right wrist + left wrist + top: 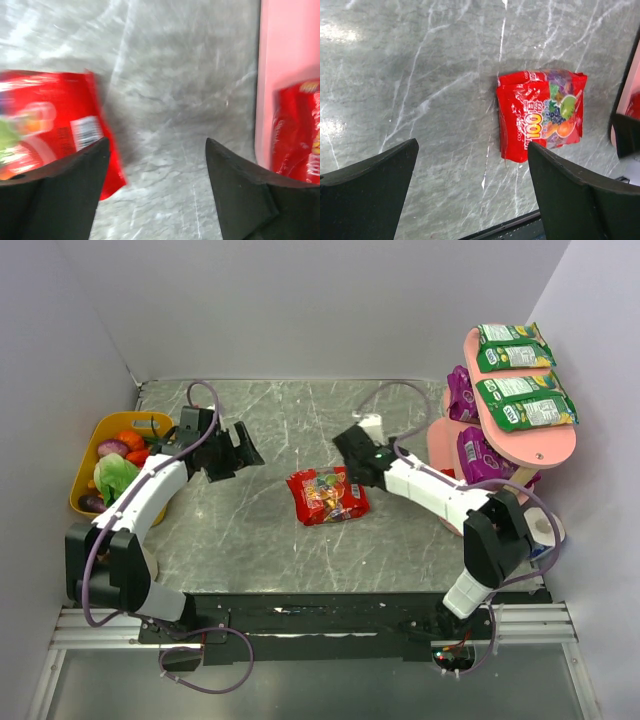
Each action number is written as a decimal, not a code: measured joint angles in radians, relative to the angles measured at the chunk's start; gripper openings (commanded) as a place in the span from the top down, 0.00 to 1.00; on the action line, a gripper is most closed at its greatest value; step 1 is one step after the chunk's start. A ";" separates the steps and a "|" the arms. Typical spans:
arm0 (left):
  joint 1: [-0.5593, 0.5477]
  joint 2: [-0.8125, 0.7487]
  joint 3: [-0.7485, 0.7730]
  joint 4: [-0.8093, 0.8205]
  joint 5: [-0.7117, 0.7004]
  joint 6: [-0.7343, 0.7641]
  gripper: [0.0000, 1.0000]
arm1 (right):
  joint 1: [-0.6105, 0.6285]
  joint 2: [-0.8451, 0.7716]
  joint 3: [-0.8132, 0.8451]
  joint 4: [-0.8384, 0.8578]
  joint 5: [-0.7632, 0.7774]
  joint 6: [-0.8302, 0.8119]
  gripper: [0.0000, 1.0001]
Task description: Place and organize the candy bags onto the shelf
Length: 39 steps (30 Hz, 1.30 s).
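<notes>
Two red candy bags (327, 495) with fruit print lie stacked on the table's middle; they also show in the left wrist view (542, 115) and, blurred, in the right wrist view (50, 125). The pink shelf (560, 445) stands at the right. Four green bags (520, 370) lie on its top board and two purple bags (478, 452) on the middle one. A third red bag (297, 132) lies on a pink board (272, 60). My left gripper (238, 458) is open and empty, left of the table bags (472, 150). My right gripper (350, 450) is open and empty, just right of them (157, 145).
A yellow bowl (85, 475) with plastic toy vegetables stands at the far left. Grey walls close in the table at the back and sides. The black front rail runs along the near edge (510, 225).
</notes>
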 measured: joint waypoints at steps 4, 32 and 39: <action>0.000 -0.019 0.000 -0.013 -0.062 -0.027 0.04 | 0.138 0.053 0.152 -0.058 0.106 -0.022 0.11; 0.001 -0.295 0.261 -0.097 -0.417 -0.043 0.04 | 0.466 0.616 0.672 -0.275 0.131 -0.011 0.15; 0.001 -0.286 0.261 -0.097 -0.386 -0.040 0.04 | 0.430 0.684 0.673 -0.280 0.131 -0.003 0.26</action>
